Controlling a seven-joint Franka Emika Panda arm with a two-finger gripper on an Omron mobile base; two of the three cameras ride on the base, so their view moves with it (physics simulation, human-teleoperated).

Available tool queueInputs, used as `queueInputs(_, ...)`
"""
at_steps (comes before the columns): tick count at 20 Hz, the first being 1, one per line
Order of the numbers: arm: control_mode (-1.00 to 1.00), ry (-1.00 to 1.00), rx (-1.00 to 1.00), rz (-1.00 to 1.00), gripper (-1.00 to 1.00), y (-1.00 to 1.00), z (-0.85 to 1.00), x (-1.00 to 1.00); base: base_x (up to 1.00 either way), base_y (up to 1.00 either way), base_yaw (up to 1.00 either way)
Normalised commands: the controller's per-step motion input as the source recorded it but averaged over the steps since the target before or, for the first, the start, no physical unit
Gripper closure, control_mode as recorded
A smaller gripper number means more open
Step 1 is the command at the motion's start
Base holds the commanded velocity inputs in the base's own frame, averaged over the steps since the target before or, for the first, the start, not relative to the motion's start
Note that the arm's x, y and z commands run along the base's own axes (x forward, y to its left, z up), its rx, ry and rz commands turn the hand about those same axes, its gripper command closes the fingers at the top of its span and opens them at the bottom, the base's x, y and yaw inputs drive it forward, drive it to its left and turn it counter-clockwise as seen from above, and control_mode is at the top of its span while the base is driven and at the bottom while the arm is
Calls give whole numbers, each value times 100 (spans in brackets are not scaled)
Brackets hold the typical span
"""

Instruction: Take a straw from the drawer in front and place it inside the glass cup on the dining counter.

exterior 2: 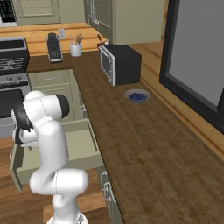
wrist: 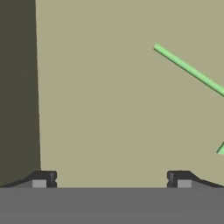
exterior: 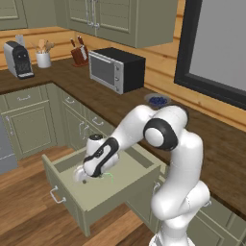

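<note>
1. The straw lies flat on the floor of the open drawer, ahead of my jaws and off to their right side, not between them.
2. My gripper hangs inside the drawer with jaws released wide, holding nothing, I think so that it can shift over and straddle the straw.

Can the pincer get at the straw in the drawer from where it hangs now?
Probably yes: the pincer is open inside the pulled-out drawer, nothing lies over the straw, though it sits off to one side.
</note>
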Motion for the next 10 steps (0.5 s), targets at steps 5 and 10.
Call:
queueInputs(5,-100,0,0,-11,-100,-75,4,53,0,0,0)
queueInputs(10,-100,0,0,0,-100,-56,-15,20,0,0,0)
